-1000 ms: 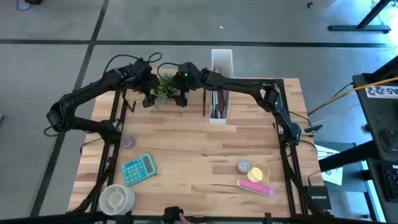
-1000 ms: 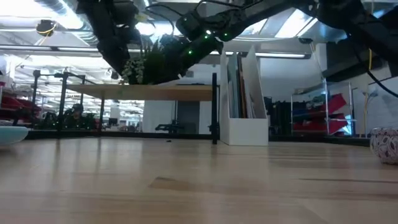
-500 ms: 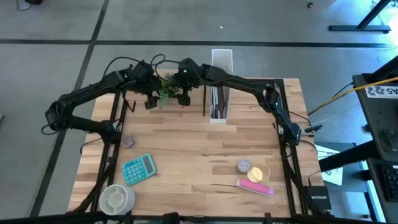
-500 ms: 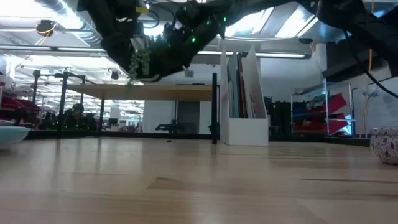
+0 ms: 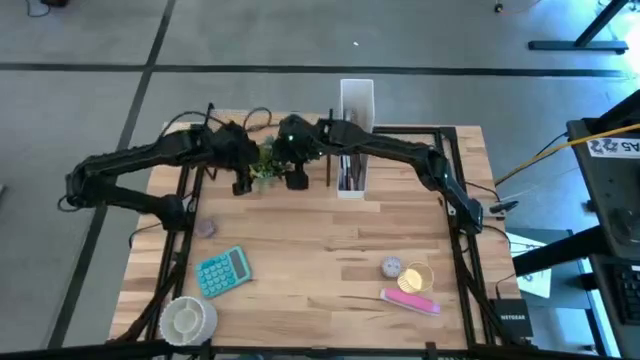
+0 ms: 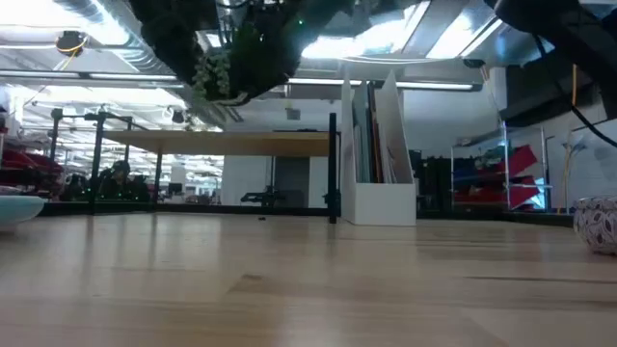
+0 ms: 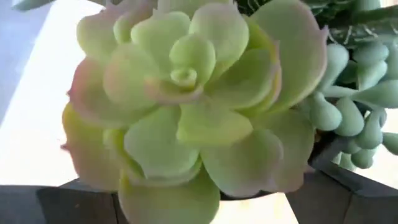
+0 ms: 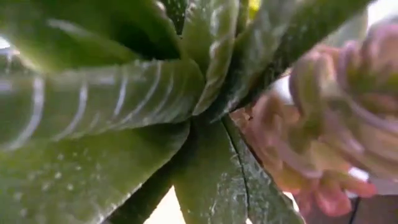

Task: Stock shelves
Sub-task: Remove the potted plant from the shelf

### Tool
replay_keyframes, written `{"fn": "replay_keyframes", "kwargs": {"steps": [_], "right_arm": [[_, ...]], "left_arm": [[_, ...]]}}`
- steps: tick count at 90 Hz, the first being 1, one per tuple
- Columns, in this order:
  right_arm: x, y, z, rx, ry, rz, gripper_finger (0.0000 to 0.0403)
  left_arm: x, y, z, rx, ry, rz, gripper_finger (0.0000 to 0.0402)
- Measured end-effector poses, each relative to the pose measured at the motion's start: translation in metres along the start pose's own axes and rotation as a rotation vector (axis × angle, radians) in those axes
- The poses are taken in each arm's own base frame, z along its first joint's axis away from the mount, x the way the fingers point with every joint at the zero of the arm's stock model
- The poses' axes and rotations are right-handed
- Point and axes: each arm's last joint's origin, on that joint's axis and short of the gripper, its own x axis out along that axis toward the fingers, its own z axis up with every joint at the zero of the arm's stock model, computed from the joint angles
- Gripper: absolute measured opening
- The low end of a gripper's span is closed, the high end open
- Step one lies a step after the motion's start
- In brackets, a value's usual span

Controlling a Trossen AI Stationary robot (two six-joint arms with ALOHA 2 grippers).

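Note:
A potted cluster of succulents (image 5: 264, 163) hangs in the air above and in front of the shelves (image 6: 251, 143), a light-wood board on black posts at the table's far left. In the low view the plant (image 6: 229, 69) is clear of the board. My left gripper (image 5: 244, 172) stands at its left side and my right gripper (image 5: 295, 168) at its right side. A pale green rosette (image 7: 186, 106) fills the left wrist view. Striped dark leaves (image 8: 124, 106) fill the right wrist view. The fingertips of both grippers are hidden by the plant. My left gripper holds the succulent pot at its left side (image 5: 252, 170), coming level from the table's left. The leaves hide the place of contact. The pot hangs upright, clear of the shelf board. My right gripper holds the same pot at its right side (image 5: 282, 168), coming from the table's right. Leaves and the gripper body hide the place of contact. The pot is carried between the two grippers.
A tall white file box (image 5: 352, 140) stands just right of the shelf's right post (image 5: 328, 170). Nearer lie a teal calculator (image 5: 223, 271), a white bowl (image 5: 186, 316), a small purple thing (image 5: 205, 228), a patterned ball (image 5: 391, 267), a gold lid (image 5: 416, 277) and a pink item (image 5: 412, 301).
Both grippers have moved together toward the table's near edge and upward, with the succulent pot between them. The pot, which stood on the shelf board, is now lifted clear of it and stays upright.

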Motion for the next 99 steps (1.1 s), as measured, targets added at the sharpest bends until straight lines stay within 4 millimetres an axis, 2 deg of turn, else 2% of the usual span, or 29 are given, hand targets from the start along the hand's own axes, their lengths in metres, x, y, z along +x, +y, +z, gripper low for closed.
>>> {"fn": "replay_keyframes", "kwargs": {"steps": [21, 44, 67, 85, 99], "right_arm": [[0.004, 0.054, 0.003, -0.007, 0.084, 0.036, 0.0316], [0.03, 0.116, -0.01, -0.02, 0.149, 0.074, 0.0316], [0.052, 0.177, -0.036, -0.011, 0.22, 0.112, 0.0315], [0.06, 0.228, -0.072, 0.002, 0.353, 0.114, 0.0315], [0.052, 0.268, -0.095, -0.002, 0.445, 0.068, 0.0315]], "left_arm": [[0.008, -0.047, -0.006, -0.014, 0.019, -0.073, 0.0287], [0.019, -0.106, -0.024, -0.06, -0.023, -0.138, 0.0287], [0.061, -0.169, -0.043, -0.104, -0.094, -0.215, 0.0283], [0.095, -0.215, -0.035, -0.083, -0.171, -0.262, 0.0282], [0.119, -0.242, -0.02, -0.023, -0.229, -0.301, 0.0282]]}}
